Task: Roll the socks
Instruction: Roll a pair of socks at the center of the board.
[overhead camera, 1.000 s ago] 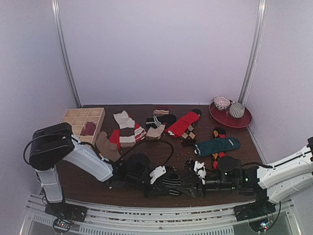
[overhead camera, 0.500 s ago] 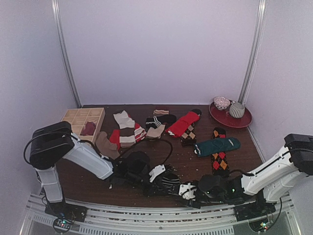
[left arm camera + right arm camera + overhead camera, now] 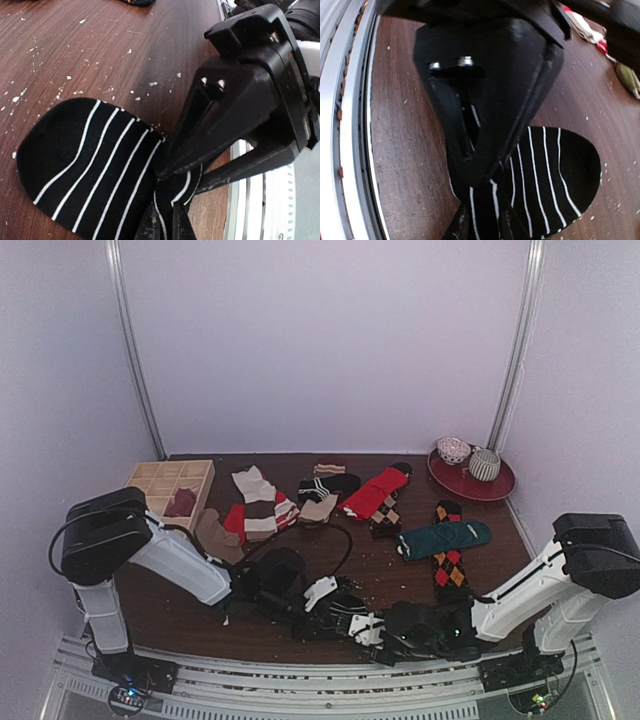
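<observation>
Speckled tabletop [image 3: 75, 50]; striped sock [image 3: 85, 165] end hidden inside left pincer [image 3: 170, 182].

From above, the black-and-white striped sock [image 3: 85, 165] is largely covered by the left gripper [image 3: 481, 181] and right gripper [image 3: 176, 182]. In both wrist views its bunched end runs off the bottom edge. The items on the red plate [image 3: 500, 487] are a patterned bowl and a striped cup.

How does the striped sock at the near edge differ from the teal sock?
The striped sock is black with white lines, bunched and pinched by the left pincer and right pincer; the teal sock is plain, flat and untouched. Both rest on the table.
</observation>
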Motion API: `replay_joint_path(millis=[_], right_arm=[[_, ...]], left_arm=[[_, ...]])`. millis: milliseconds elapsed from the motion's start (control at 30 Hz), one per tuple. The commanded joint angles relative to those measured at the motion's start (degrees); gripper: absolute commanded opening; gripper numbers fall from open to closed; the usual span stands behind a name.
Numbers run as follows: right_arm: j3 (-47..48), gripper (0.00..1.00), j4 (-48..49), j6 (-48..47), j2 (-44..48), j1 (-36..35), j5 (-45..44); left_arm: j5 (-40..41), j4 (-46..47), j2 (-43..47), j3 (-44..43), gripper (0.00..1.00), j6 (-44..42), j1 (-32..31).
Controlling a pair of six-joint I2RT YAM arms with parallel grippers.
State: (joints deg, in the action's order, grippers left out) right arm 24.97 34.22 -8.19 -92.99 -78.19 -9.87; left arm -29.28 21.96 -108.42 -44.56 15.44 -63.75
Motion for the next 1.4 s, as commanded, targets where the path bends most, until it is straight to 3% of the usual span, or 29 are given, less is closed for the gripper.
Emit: replay_joint_path(millis=[0,100,200,300,500,667,767,833,900,967,1033,1267,1367], right_arm=[[-0.5,0.12,-4.8,9.6,-1.9,1.4,3.8],[-2.8,0.08,-3.1,15.7,0.0,2.8,7.8],[-6.4,0.08,0.5,22.5,2.1,5.1,14.5],[-8.9,0.09,4.3,28.5,2.0,8.3,22.5],[-8.6,0.09,5.5,34.7,-1.5,12.4,32.6],[-7.1,0.09,4.0,34.8,-4.0,13.9,33.4],[-6.1,0.09,3.6,34.4,-5.0,14.6,34.5],[-5.6,0.09,3.1,34.2,-5.1,14.8,35.2],[-5.3,0.09,2.0,34.0,-4.6,15.0,35.5],[-5.2,0.09,1.4,34.0,-3.9,15.1,36.0],[-4.7,0.09,0.2,33.6,-3.6,15.4,36.5],[-4.1,0.09,-0.6,33.4,-4.4,17.3,39.5],[-4.2,0.09,-0.5,33.0,-4.7,17.6,40.4]], left_arm=[[2.8,-9.4,0.4,2.4,0.06,-2.5,0.0],[8.5,-8.0,4.7,3.7,0.24,-4.7,0.0],[12.8,-2.3,11.2,7.2,0.52,-7.9,0.0],[15.0,7.3,17.5,11.5,0.96,-11.8,-0.5],[23.0,23.3,21.1,16.5,0.98,-20.8,-5.0],[29.5,62.0,17.0,29.9,0.98,-21.5,-5.9],[26.9,74.2,11.3,32.4,0.98,-22.8,-5.7],[23.6,64.8,12.0,29.4,0.94,-21.6,-5.7],[20.2,41.3,14.2,21.4,0.84,-22.2,-5.7],[16.3,26.4,13.6,15.8,0.98,-24.6,-5.8],[16.3,25.8,12.9,16.1,0.98,-23.5,-5.8],[15.4,18.0,7.7,14.0,0.70,-23.0,-5.9],[15.8,17.5,6.5,14.2,0.69,-22.2,-5.9]])
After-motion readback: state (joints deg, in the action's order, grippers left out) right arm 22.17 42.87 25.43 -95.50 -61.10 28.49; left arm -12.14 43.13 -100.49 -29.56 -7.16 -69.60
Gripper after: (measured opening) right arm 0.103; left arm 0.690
